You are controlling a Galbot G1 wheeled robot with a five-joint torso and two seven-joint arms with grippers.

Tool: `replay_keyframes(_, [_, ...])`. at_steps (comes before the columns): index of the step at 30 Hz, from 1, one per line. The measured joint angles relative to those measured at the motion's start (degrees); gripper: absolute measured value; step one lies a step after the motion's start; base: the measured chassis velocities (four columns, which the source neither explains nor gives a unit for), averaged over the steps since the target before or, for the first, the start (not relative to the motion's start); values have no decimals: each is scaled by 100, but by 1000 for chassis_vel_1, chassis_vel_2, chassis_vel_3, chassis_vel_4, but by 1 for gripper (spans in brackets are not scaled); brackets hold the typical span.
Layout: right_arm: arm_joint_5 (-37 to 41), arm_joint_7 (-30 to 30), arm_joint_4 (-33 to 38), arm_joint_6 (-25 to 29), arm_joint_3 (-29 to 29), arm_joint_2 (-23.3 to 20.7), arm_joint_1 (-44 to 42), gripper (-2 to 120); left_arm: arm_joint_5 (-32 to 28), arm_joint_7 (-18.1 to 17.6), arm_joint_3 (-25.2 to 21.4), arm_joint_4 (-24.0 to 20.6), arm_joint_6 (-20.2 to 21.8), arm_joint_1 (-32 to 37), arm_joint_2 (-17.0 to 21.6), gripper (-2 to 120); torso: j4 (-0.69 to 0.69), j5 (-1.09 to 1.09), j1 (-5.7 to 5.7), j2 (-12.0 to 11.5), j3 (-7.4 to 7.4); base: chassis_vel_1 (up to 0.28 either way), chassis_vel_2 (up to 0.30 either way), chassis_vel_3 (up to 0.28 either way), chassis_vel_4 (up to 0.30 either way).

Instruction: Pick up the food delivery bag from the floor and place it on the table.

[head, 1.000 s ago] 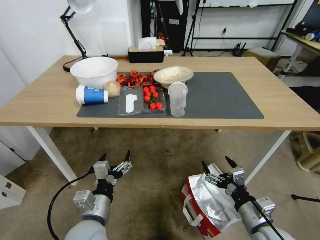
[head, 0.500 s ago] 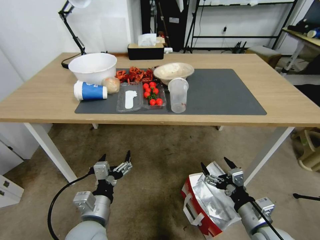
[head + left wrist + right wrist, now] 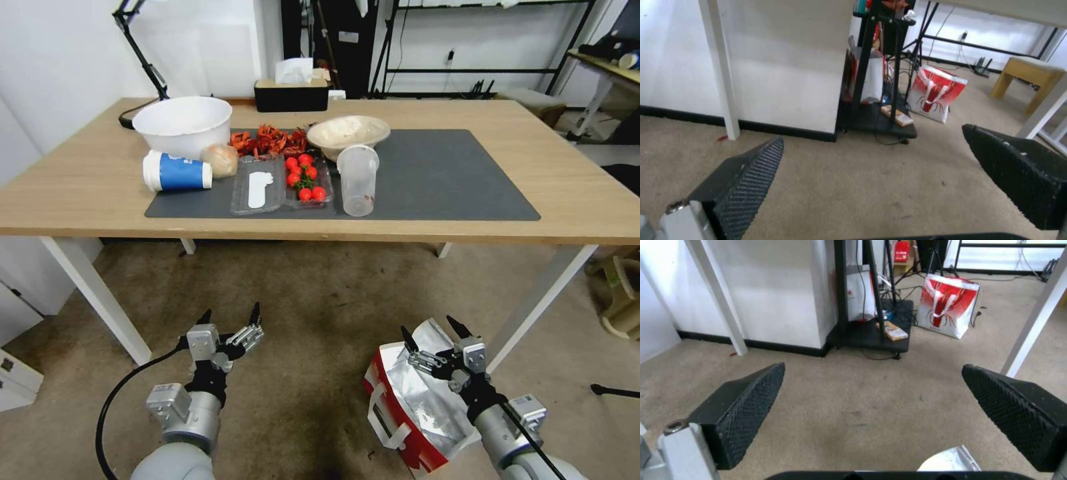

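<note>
The food delivery bag (image 3: 413, 407) stood on the floor directly beneath the right gripper (image 3: 430, 330), whose jaws were spread wide, presumably ready to take its foil rim. The left gripper (image 3: 230, 313), jaws likewise spread, hung over bare carpet well apart, the table (image 3: 80, 193) beyond both.

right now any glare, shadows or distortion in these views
Head view: the food delivery bag shows bright foil glare under the open right gripper, a dark patch on the carpet, and the table edges bowing. Wrist views: soft, with the open gripper fingers looming large.
</note>
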Motion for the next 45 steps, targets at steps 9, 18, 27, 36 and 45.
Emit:
replay_keyframes(9, [-10,-14,-30,0,-4,1,12,100,15,-6,-6,19,12,1,0,100,0,0,-74,-204,-131,0,0,0,0])
replay_keyframes(18, [-11,-16,-35,1,1,7,22,100,13,-2,-13,41,14,-15,11,100,0,0,-147,-399,-252,0,0,0,0])
replay_keyframes(27, [-11,-17,-38,1,13,-1,20,100,17,-32,-14,56,16,-32,19,100,0,0,-222,-623,-400,0,0,0,0])
replay_keyframes(36, [-10,-31,-38,-6,13,9,26,100,5,-26,-16,60,13,-33,23,100,0,0,-294,-840,-545,0,0,0,0])
replay_keyframes(45, [-6,-33,-27,-10,18,-1,24,100,9,-21,-4,84,-10,-36,12,100,0,0,-367,-1052,-685,0,0,0,0])
